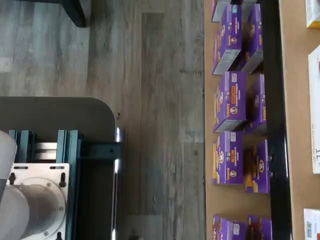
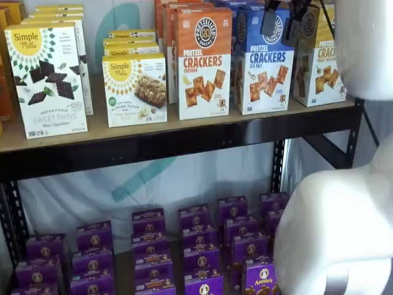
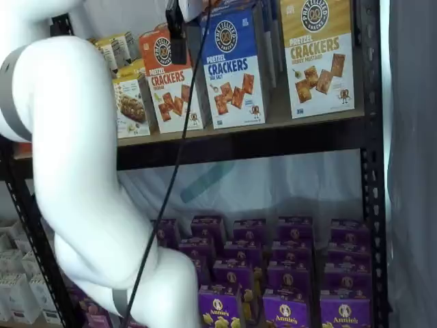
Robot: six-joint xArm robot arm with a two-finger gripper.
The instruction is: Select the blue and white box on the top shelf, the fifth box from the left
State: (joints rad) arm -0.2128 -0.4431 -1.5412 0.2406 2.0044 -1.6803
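White arm segments [image 3: 82, 178] fill the near foreground in both shelf views, curving down in front of the rack. Behind them, the top shelf [image 2: 153, 132] is a tan board on a black beam, carrying a row of upright boxes. On it, the blue and white box [image 2: 264, 61] stands facing front, between the orange-topped Cheddar box [image 2: 204, 64] on one side and the yellow-topped cracker box [image 2: 319, 58] on the other, close beside both; it shows again in a shelf view [image 3: 233, 68]. Further along the board stand two Simple Mills boxes [image 2: 48, 77]. Below, the lower level holds rows of small purple boxes [image 2: 202, 246], which the wrist view also shows [image 1: 230, 100] beside grey wood-look floor [image 1: 160, 125].

Hanging from the top edge just in front of the blue and white box's upper part, the gripper [image 2: 284, 15] shows as two black fingers [image 2: 270, 18] with a plain gap between them, holding nothing. A black cable [image 3: 171, 178] drops beside it.
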